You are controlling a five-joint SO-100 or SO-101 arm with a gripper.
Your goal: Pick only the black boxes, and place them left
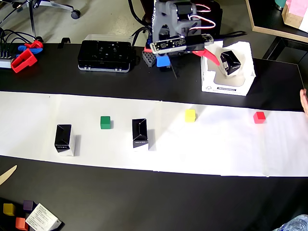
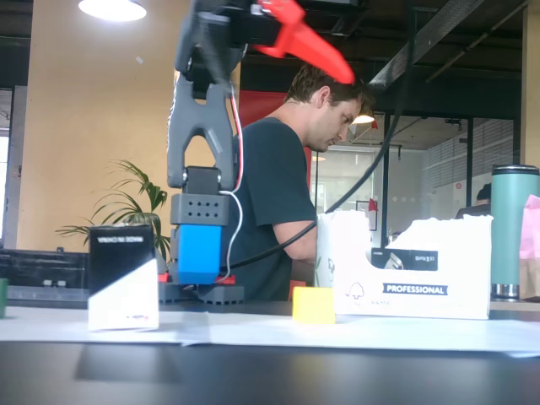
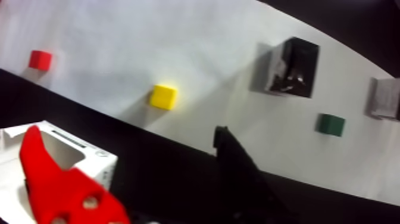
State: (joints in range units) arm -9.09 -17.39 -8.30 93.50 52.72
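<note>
Two black boxes stand upright on the white paper strip in the overhead view, one at the left (image 1: 63, 139) and one near the middle (image 1: 140, 133). A third black box (image 1: 230, 61) lies tilted inside a white carton (image 1: 243, 84) at the back right. My gripper (image 1: 196, 66) hangs open and empty above the table beside that carton, its red finger (image 1: 208, 56) reaching over the carton's rim. The wrist view shows the red finger (image 3: 53, 179) and the black finger (image 3: 232, 155) far apart, the middle black box (image 3: 291, 67) and another black box (image 3: 387, 98) at the right edge.
On the paper sit a green cube (image 1: 105, 122), a yellow cube (image 1: 190, 115) and a red cube (image 1: 260, 117). A flat black device (image 1: 106, 55) lies behind, left of the arm's base. A person's hand (image 1: 303, 100) shows at the right edge. Small cubes and a white carton (image 1: 43, 219) lie front left.
</note>
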